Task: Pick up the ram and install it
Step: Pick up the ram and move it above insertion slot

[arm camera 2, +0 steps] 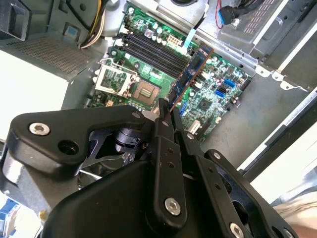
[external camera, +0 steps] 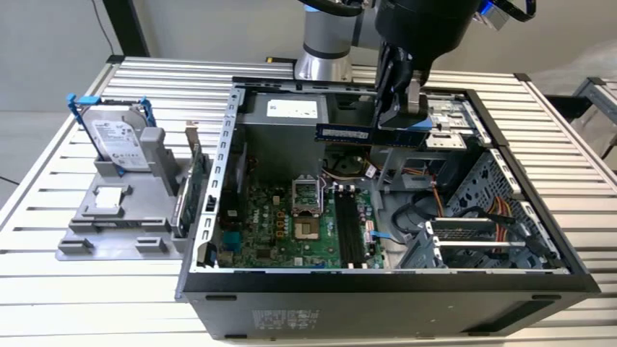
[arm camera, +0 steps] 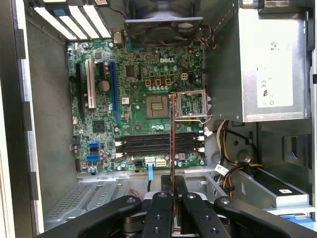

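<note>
Fingers (external camera: 405,116) pinching one blue ram (external camera: 344,133), above one open case (external camera: 386,283), four memory slots (arm camera: 158,143)

Blue ram (arm camera 2: 190,74) edge-on in the gripper (arm camera 2: 166,110), above the green motherboard (arm camera 2: 218,106)

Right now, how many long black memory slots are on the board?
4 slots, side by side and empty, beside the socket on the board. None look hidden. The gripper holds the ram over the board.
</note>
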You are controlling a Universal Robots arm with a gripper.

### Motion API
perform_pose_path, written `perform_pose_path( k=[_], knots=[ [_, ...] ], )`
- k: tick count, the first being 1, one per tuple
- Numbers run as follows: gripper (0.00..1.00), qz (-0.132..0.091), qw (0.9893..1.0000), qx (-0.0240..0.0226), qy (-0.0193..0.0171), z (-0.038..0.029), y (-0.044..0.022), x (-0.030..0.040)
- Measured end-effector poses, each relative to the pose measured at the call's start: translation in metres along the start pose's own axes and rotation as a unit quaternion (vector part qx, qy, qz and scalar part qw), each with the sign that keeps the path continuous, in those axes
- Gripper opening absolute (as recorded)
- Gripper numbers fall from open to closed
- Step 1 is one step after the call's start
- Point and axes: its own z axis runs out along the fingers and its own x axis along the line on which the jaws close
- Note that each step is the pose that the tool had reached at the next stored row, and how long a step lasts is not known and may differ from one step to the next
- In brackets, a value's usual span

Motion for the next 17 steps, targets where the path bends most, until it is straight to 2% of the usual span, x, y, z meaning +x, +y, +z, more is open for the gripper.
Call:
perform_pose_path(
  k=[4, 8, 13, 17],
  knots=[
    [0.00, 0.028, 0.9996, 0.0009, -0.0004, 0.0001, 0.0000, 0.0000],
    [0.00, 0.045, 0.9990, 0.0015, -0.0007, 0.0002, 0.0001, 0.0000],
    [0.00, 0.060, 0.9982, 0.0020, -0.0008, 0.0002, 0.0000, -0.0001],
    [0.00, 0.061, 0.9982, 0.0020, -0.0008, 0.0002, 0.0001, -0.0001]
  ],
)
